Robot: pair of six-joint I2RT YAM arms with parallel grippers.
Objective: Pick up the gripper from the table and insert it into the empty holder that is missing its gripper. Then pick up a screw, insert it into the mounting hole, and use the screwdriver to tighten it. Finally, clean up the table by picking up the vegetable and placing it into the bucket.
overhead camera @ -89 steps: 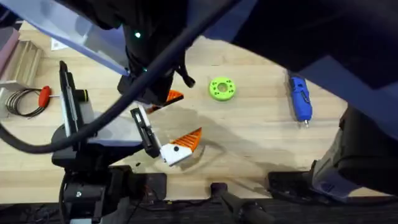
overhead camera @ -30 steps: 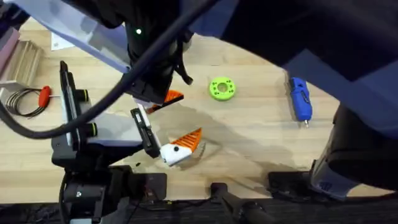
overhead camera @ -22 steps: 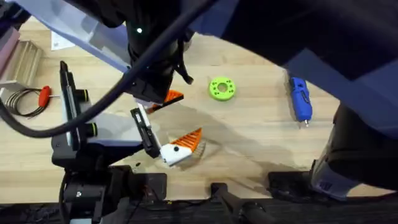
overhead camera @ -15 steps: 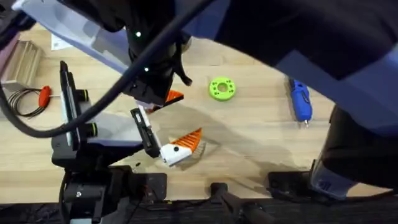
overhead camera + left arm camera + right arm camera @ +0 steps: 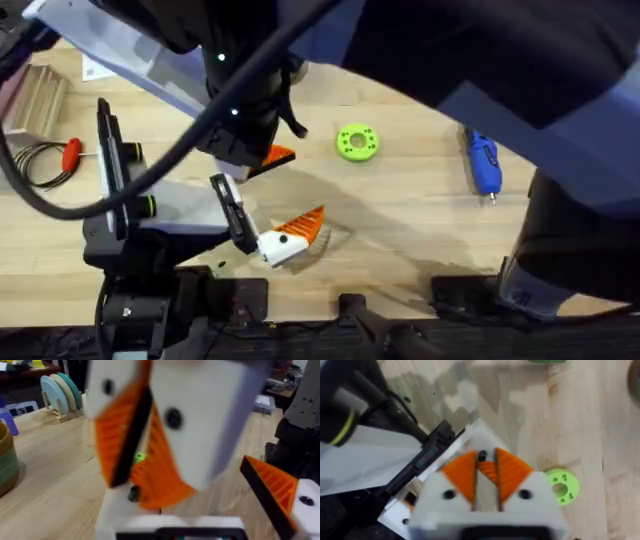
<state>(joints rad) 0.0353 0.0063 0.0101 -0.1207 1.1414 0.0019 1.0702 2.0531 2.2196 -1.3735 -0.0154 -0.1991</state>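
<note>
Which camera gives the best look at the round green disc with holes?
The overhead view: the green disc lies whole and unobstructed on the table, with its holes visible. The right wrist view shows it off to one side, with one edge hidden. In the left wrist view, a small green sliver may be the disc, but I cannot tell.

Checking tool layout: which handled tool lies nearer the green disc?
The blue screwdriver, right of the green disc; the red-handled tool lies far left.

Wooden table point(image 5: 400, 215) bears the screwdriver point(image 5: 482, 160) and green disc point(image 5: 357, 141).
</note>
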